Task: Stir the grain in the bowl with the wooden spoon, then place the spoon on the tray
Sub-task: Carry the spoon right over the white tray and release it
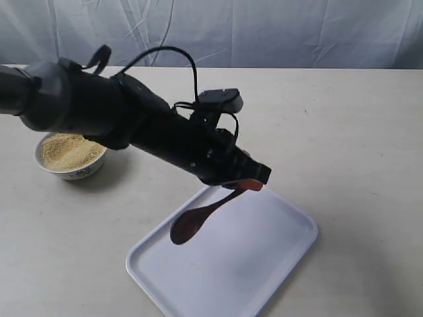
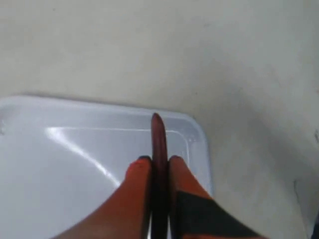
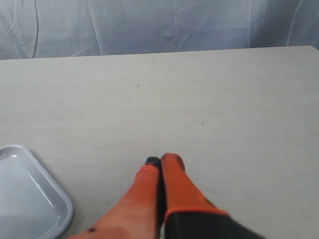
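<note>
The dark reddish-brown wooden spoon (image 1: pixel 198 220) hangs tilted over the white tray (image 1: pixel 277 264), scoop down towards the tray's left part. My left gripper (image 1: pixel 250 184) is shut on the handle's end. In the left wrist view the handle (image 2: pixel 158 134) runs between the orange fingers (image 2: pixel 137 186), above the tray's corner (image 2: pixel 192 130). The white bowl (image 1: pixel 87 173) stands at the far left, filled with yellow-tan grain (image 1: pixel 67 150). My right gripper (image 3: pixel 162 162) is shut on nothing, above bare table; the exterior view does not show it.
The left arm's black body (image 1: pixel 132 119) stretches from the upper left across the table, passing just above the bowl. A pale curtain (image 1: pixel 264 30) hangs behind the table's far edge. The right wrist view catches one tray corner (image 3: pixel 61 215).
</note>
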`<control>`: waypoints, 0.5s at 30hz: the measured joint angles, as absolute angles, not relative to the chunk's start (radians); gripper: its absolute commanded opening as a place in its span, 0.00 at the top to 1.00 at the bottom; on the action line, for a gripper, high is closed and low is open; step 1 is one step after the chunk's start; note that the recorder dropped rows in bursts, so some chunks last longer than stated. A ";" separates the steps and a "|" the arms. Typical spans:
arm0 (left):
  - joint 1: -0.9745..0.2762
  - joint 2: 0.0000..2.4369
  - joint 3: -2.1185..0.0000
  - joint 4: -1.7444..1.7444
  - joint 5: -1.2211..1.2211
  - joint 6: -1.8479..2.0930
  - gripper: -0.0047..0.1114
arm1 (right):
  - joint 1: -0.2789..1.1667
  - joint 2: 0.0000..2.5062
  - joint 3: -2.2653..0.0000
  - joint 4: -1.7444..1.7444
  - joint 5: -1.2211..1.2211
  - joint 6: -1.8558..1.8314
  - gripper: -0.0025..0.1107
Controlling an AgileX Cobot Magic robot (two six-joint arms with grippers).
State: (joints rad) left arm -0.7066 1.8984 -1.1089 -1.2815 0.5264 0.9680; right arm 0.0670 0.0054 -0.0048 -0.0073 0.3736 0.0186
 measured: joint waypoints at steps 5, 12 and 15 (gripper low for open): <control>-0.713 1.973 -1.093 -1.343 0.526 0.972 0.96 | 0.067 0.005 -0.005 -0.007 0.374 0.019 0.98; -0.713 2.024 -1.093 -1.357 0.532 0.979 0.67 | 0.067 0.005 -0.005 -0.007 0.374 0.019 0.98; -0.713 2.024 -1.093 -1.361 0.534 0.983 0.54 | 0.067 0.005 -0.005 -0.007 0.374 0.019 0.98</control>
State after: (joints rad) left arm -0.7129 2.0242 -1.0927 -1.3608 0.5342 0.9835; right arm 0.0670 0.0054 -0.0048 -0.0073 0.3736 0.0186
